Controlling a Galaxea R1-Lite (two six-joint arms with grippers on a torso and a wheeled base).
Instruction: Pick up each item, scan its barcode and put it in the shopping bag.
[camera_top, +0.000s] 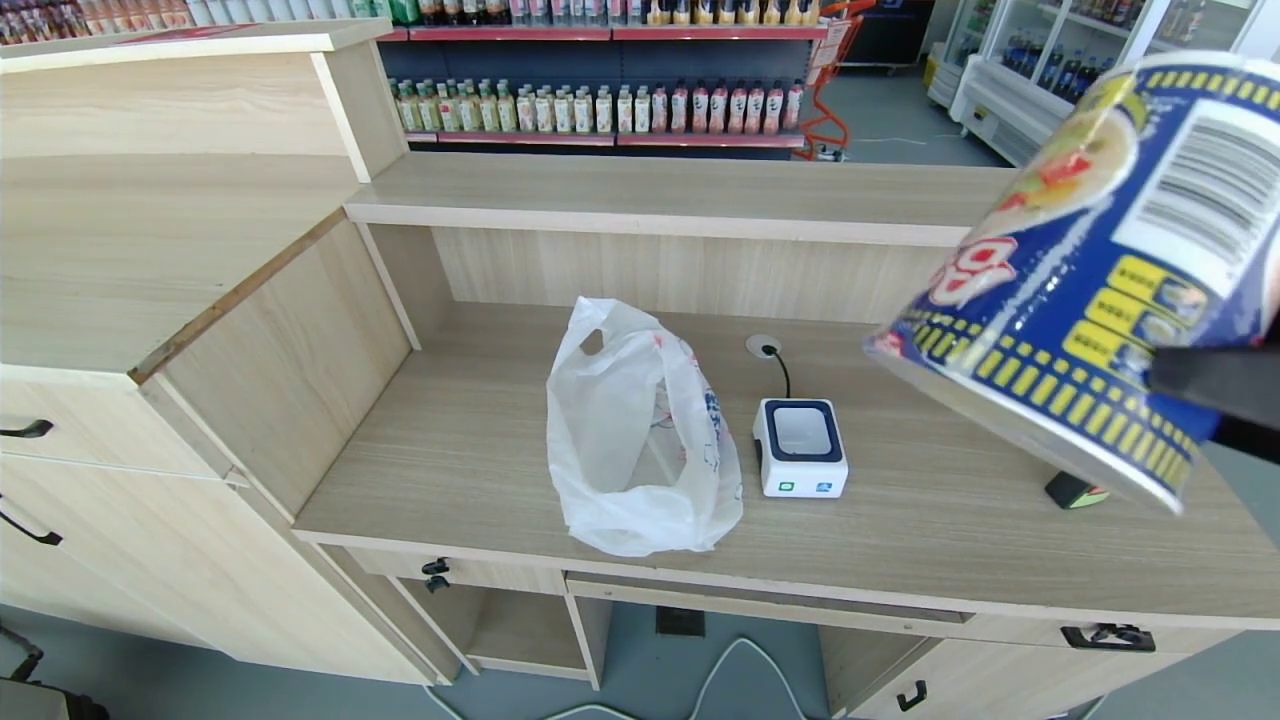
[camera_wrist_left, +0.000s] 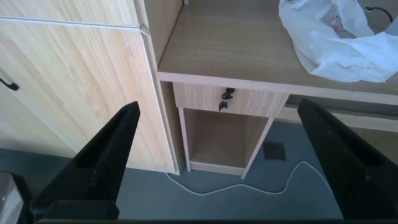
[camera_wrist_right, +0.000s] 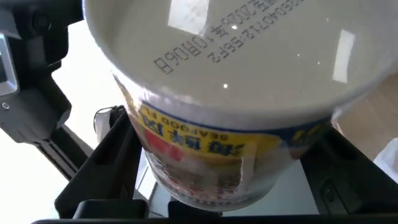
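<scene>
My right gripper (camera_wrist_right: 230, 186) is shut on a blue and yellow instant noodle cup (camera_top: 1090, 270), held tilted high above the right side of the counter, close to the head camera. Its barcode (camera_top: 1205, 195) faces up and toward me. In the right wrist view the cup's white bottom (camera_wrist_right: 230, 56) is nearest, with a dark finger (camera_wrist_right: 109, 168) on each side. A white barcode scanner (camera_top: 800, 447) sits mid-counter. The open white plastic shopping bag (camera_top: 640, 440) stands just left of it. My left gripper (camera_wrist_left: 217, 155) hangs open, low, before the counter's left front corner.
A small dark object with a green label (camera_top: 1075, 490) lies on the counter (camera_top: 480, 450) under the cup. The scanner's cable runs to a grommet (camera_top: 763, 346) at the back. A raised ledge and a tall cabinet (camera_top: 150, 200) bound the counter behind and left.
</scene>
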